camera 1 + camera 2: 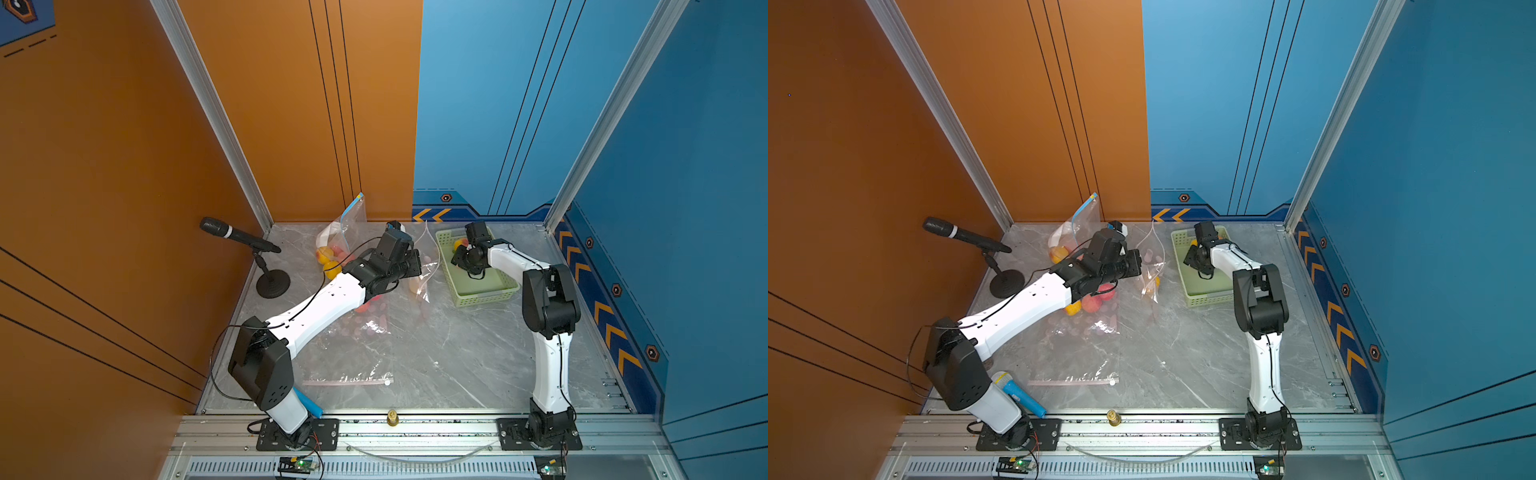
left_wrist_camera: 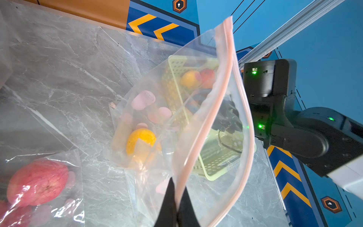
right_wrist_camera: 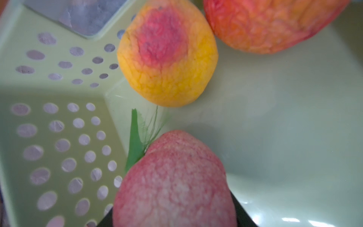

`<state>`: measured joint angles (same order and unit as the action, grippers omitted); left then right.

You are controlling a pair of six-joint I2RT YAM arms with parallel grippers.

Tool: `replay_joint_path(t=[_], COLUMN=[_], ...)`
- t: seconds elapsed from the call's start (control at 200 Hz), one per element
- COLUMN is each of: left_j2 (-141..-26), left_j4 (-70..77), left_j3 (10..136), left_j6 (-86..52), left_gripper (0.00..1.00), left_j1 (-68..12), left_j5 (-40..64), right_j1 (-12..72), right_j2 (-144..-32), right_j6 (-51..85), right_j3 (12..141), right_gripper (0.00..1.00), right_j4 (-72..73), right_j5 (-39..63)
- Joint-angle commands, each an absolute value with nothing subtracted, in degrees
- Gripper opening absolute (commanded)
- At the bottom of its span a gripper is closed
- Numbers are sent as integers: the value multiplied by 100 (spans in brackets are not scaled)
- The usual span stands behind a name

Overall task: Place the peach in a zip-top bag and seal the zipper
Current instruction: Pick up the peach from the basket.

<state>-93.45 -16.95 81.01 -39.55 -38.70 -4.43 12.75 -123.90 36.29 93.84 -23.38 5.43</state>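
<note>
My left gripper (image 2: 177, 196) is shut on the pink zipper rim of a clear zip-top bag (image 2: 196, 118), holding it upright with its mouth spread. A yellow fruit (image 2: 141, 145) lies inside it. In both top views this bag (image 1: 424, 266) (image 1: 1152, 266) hangs between the arms. My right gripper (image 3: 174, 206) reaches into the green basket (image 3: 59, 137), its black fingers on both sides of a pink-red peach (image 3: 172, 176) with a green leaf. Two more peaches, a yellow-red one (image 3: 167, 59) and an orange-red one (image 3: 265, 23), lie beyond it in the basket.
The green basket (image 1: 486, 295) stands at the back right. A blue-zippered bag of fruit (image 1: 345, 232) leans on the back wall. Another bag with red fruit (image 1: 1096, 299) lies under my left arm. A flat bag (image 1: 349, 376) lies near the front. A microphone (image 1: 237, 235) stands at the left.
</note>
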Motion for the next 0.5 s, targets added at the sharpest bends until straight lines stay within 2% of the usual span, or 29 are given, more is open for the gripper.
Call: replay_joint_path(t=[0.0,0.24,0.496], left_j2=[-9408,-9460,-9580], left_j4=[-1649,-1654,-1655], left_j3=[8060,8108,8262], left_j6=[-4028,-4067,-4095], left_gripper=[0,0,0], left_j1=[-3892,-3902,-3894], left_j5=[-347,-330,-221], right_j1=[1306,1505,1984], right_j2=[-11815,-10330,-9051], right_j6=[3251,2787,2388], right_j3=[9107,8472,8376], right_gripper=[45,44,44], right_j4=[-2364,-2483,-2821], right_j5=[361,314,582])
